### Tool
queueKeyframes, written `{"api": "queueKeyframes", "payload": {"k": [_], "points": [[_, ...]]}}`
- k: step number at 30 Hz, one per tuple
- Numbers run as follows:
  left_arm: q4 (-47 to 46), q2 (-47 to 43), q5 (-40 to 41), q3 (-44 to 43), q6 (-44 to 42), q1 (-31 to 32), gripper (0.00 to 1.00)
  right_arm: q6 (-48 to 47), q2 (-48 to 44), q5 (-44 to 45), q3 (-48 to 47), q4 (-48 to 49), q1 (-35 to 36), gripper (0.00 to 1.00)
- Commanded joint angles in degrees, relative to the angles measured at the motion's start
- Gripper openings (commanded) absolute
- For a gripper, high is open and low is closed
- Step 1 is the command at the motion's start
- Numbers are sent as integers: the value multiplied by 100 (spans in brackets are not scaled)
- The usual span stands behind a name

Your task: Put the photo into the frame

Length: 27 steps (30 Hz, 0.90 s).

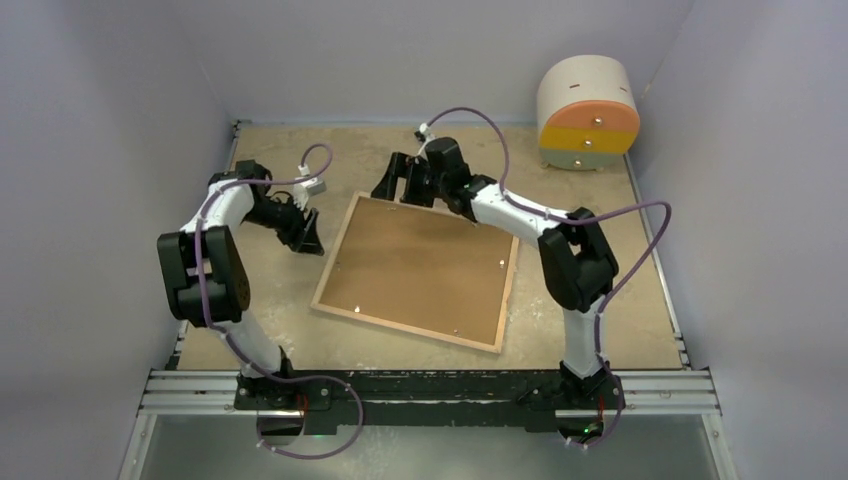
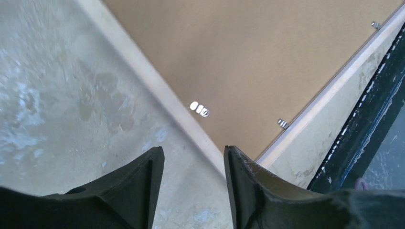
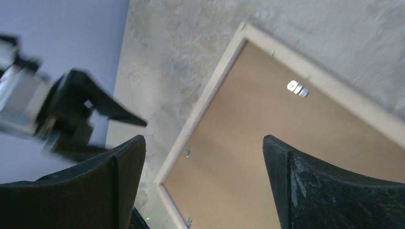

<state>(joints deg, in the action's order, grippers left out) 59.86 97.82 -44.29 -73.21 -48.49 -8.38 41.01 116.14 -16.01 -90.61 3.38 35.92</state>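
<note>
On the scuffed worktop (image 1: 280,160), the frame (image 1: 405,326) lies rear side up at centre. The left gripper (image 1: 305,243), jaws apart and empty, hovers beside its left edge. The right gripper (image 1: 400,190) is spread wide at the top edge.

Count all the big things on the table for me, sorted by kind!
Robot grippers: 2, the left gripper and the right gripper
Picture frame: 1
Small white chest with orange, yellow and green drawers: 1
Total: 4
</note>
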Motion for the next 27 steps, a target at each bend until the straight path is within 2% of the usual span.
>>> {"api": "queueKeyframes", "payload": {"k": [1, 5, 9, 12, 27], "points": [[-113, 642, -360, 241, 27, -242, 49, 441, -498, 27, 1065, 815, 560, 89], [-132, 920, -689, 354, -41, -243, 40, 682, -554, 214, 1620, 1198, 997, 79], [-272, 1043, -689, 439, -29, -243, 24, 835, -345, 212, 1660, 1453, 1316, 74], [-456, 1109, -549, 535, 15, -289, 18, 912, -113, 177, 1561, 1594, 1426, 68], [-685, 1471, -457, 763, -99, -296, 8, 1040, 972, 176, 640, 1570, 1632, 61]]}}
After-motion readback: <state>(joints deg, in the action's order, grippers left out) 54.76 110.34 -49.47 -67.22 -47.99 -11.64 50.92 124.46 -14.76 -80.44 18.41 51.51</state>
